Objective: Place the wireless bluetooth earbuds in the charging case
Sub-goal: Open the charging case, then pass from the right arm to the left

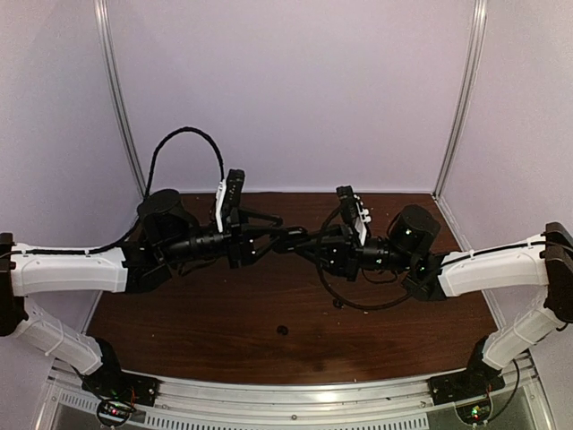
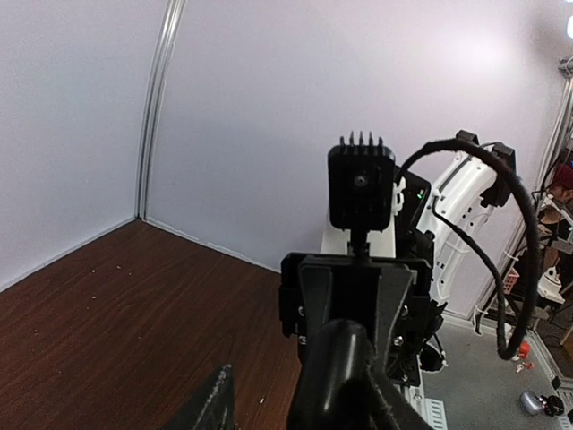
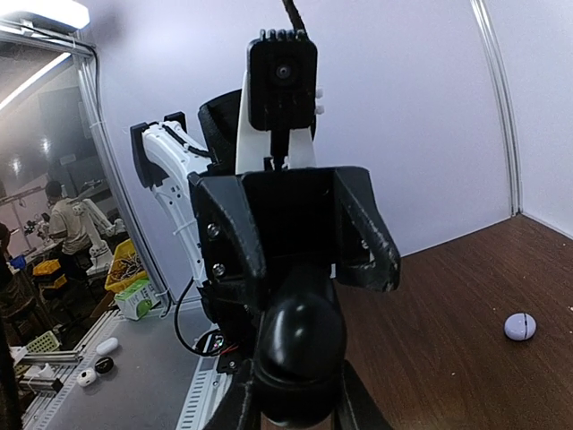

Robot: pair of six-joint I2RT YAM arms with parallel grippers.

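At the centre of the top view, both arms meet tip to tip above the brown table [image 1: 224, 313]. The right gripper [image 2: 351, 300] is closed on a black rounded charging case [image 3: 300, 336], with its own fingers [image 3: 240, 403] hugging both sides at the bottom of the right wrist view. The left gripper [image 3: 318, 269] faces it with jaws moderately spread around the case. In the left wrist view, one finger [image 2: 213, 403] stands clear of the case. A small dark item [image 1: 283, 330] lies on the table at lower centre, too small to identify. A white round object [image 3: 519, 326] rests on the table at the right edge of the right wrist view.
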